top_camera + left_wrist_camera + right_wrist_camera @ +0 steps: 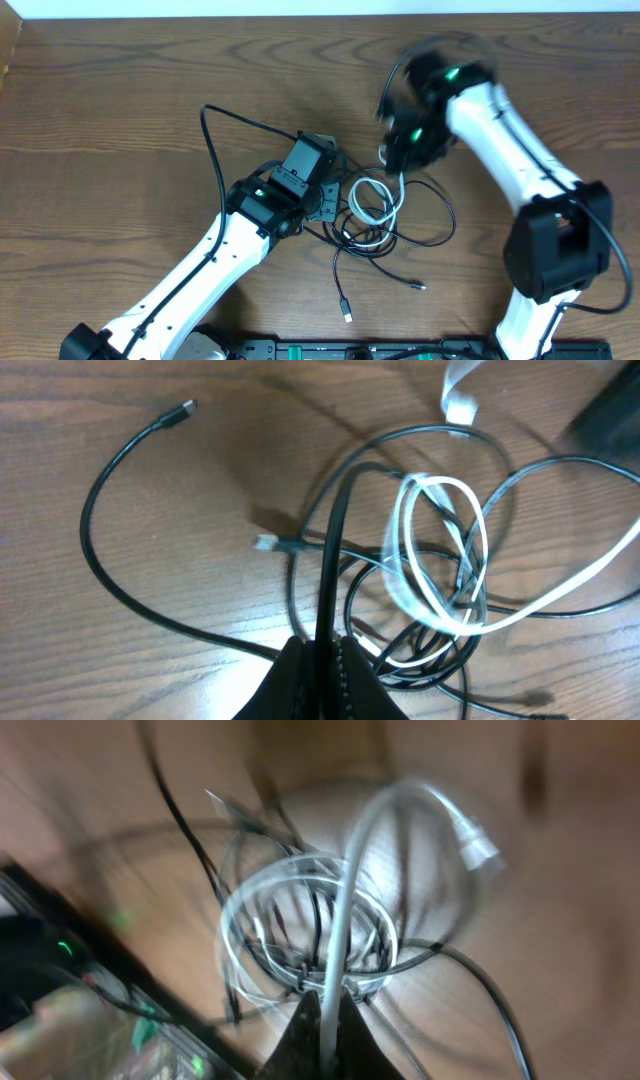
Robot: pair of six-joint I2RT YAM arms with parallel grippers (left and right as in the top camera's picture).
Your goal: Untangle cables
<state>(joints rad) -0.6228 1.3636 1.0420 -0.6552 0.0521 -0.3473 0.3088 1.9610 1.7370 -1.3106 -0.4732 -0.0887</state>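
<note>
A tangle of thin black cables (400, 235) and one white cable (375, 200) lies on the wooden table's middle. My left gripper (327, 203) sits at the tangle's left edge, shut on a black cable (335, 550) that runs up between its fingers. My right gripper (398, 160) is above the tangle's right side, blurred, shut on the white cable (345, 910); the white plug end (478, 842) curls up beyond it. The white loops (440, 560) lie among black loops. One black plug end (347, 315) lies near the front, another (418, 287) to its right.
The table is brown wood (120, 120). A thicker black wire (215, 140) loops along the left arm to its gripper. A black rail (330, 350) lines the front edge. The right arm base (555, 245) stands at the right.
</note>
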